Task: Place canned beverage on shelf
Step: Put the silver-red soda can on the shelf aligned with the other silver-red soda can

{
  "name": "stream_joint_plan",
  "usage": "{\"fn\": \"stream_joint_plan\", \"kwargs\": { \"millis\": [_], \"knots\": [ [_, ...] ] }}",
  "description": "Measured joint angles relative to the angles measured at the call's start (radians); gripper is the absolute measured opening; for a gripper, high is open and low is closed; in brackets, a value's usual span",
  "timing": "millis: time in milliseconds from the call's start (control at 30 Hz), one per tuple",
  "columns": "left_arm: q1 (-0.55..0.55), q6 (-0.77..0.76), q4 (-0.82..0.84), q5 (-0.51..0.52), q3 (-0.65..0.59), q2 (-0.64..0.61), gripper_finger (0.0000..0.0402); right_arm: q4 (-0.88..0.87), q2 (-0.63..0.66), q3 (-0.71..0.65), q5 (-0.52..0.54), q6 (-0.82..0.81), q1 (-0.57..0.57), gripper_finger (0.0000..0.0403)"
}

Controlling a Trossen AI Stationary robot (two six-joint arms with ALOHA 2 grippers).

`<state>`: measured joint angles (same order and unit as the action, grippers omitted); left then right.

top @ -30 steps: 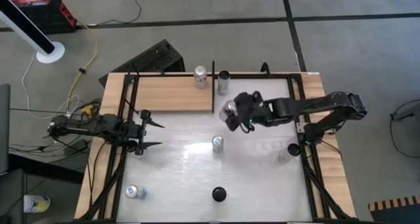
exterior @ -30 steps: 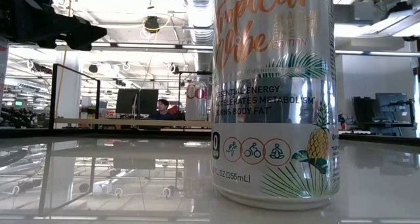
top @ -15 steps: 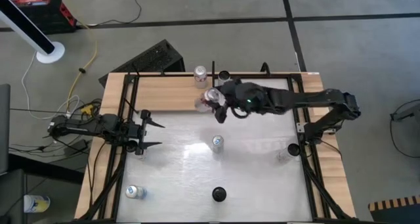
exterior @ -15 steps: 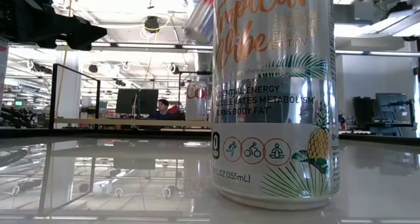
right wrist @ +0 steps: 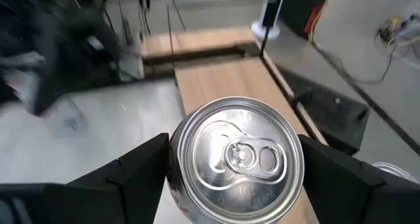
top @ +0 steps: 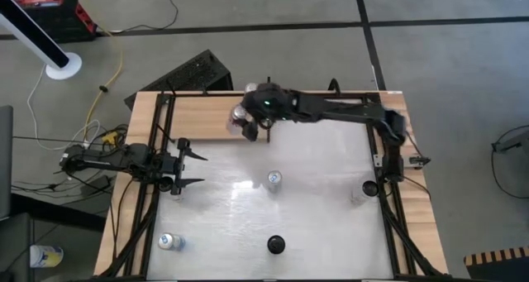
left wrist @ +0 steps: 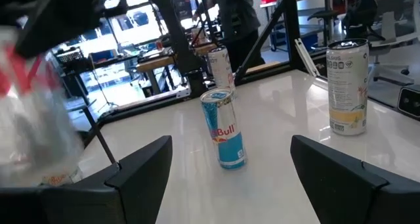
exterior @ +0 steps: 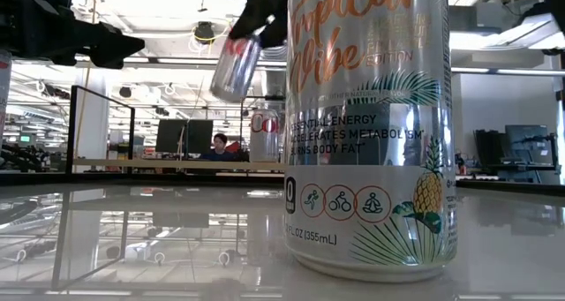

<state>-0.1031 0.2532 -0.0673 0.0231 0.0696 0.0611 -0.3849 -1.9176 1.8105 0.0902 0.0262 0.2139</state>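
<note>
My right gripper [top: 253, 115] is shut on a silver can with red lettering [top: 242, 122], held in the air over the right end of the light-brown wooden shelf [top: 202, 117] at the table's far left. The low view shows the can [exterior: 236, 67] tilted, high above the shelf board [exterior: 159, 163]. The right wrist view looks down on its pull-tab top [right wrist: 236, 157]. My left gripper [top: 197, 170] is open and empty at the table's left side. My right gripper pinches the can between its two fingers [right wrist: 131, 178], one on each side of the upper side wall [right wrist: 178, 184], just below the rim. The fingers slant down from above and from the table's right. The can hangs tilted, lifted clear of shelf and table.
A Red Bull can [top: 274, 179] stands mid-table. A dark can [top: 276, 246] stands near the front edge, a silver can [top: 169, 241] at the front left, and another can [top: 357, 194] at the right. A tall printed can [exterior: 371, 124] fills the low view. Black frame bars [top: 268, 108] edge the shelf.
My right gripper has swung from the table's middle right toward the far left, carrying the can from over the white top to over the shelf's right end. The arm has stretched out along the far edge. The can has stayed lifted and now shows tilted in the low view.
</note>
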Motion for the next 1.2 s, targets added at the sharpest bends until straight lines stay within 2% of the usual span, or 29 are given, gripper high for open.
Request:
{"fn": "stream_joint_plan", "kwargs": {
  "millis": [133,300,800,1200],
  "knots": [
    [0.000,-0.001,0.000,0.000,0.000,0.000,0.0300,-0.115,-0.103,0.126,-0.016,0.016,0.030,0.0327],
    [0.000,-0.002,0.000,0.000,0.000,0.000,0.0300,-0.162,-0.182,0.191,-0.019,0.035,0.052,0.0327],
    [0.000,-0.006,0.002,-0.001,0.000,0.000,0.0300,-0.264,-0.198,0.194,-0.016,0.001,0.077,0.0329],
    [0.000,-0.006,0.002,-0.001,0.000,0.000,0.0300,-0.215,-0.198,0.148,0.013,0.000,0.084,0.0331]
  ]
}}
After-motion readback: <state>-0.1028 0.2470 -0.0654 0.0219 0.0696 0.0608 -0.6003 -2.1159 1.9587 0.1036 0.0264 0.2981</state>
